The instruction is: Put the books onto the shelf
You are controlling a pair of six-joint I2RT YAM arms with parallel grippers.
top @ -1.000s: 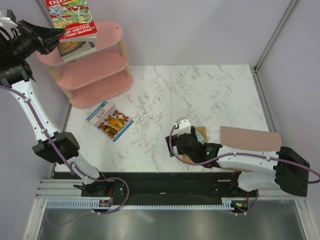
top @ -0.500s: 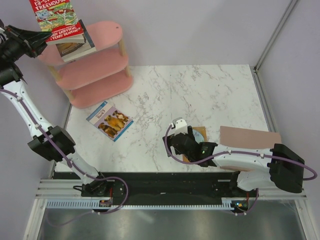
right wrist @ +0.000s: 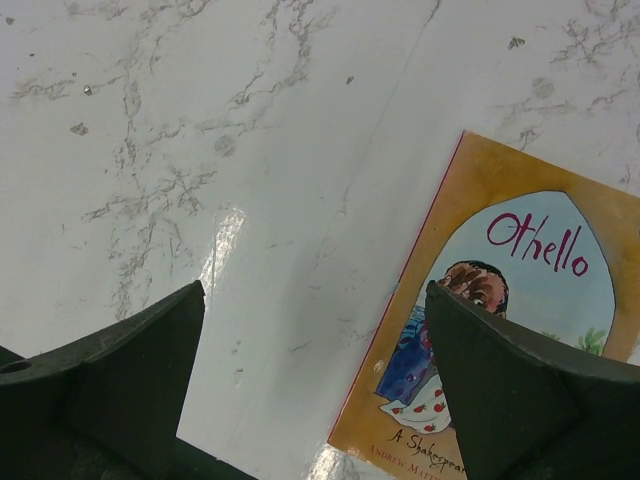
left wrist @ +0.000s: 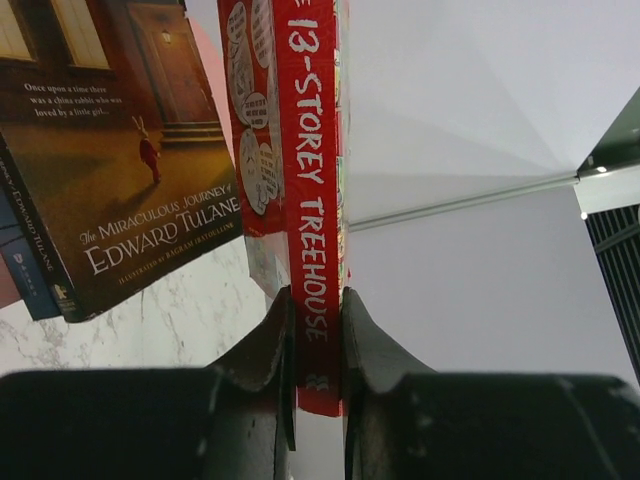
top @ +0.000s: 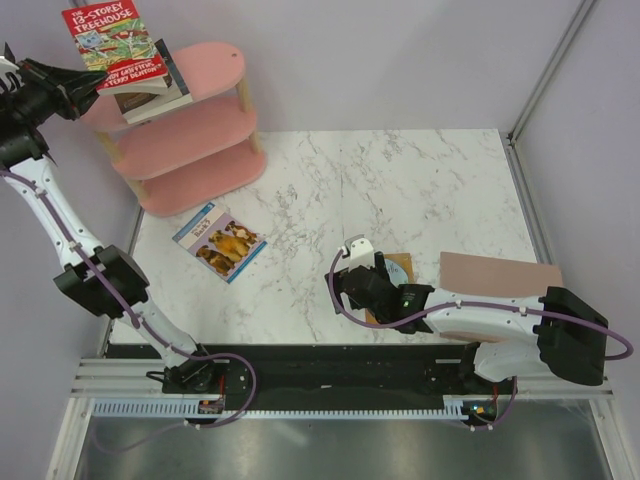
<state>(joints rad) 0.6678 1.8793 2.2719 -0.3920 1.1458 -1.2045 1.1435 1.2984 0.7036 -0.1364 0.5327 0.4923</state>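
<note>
shelf far left, stacked books on its top tier, puppy book before it (othello book further right)

We see a counter of white, grey-veined marble look, polished enough to throw glare; a shelf of matt pink boards on pale wooden posts; the red treehouse book and Othello paperback in smooth, faintly glossy paper covers; the left gripper in matt black plastic.

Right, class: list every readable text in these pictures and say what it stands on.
"13-STOREY TREEHOUSE": spine of the red book.
"The MIRACULOUS JOURNEY", "EDWARD TULANE": dark brown book.
"Once upon a time there was a china rabbit": same cover.
"Othello": orange-tan book.
Title on the puppy book: too small.
</note>
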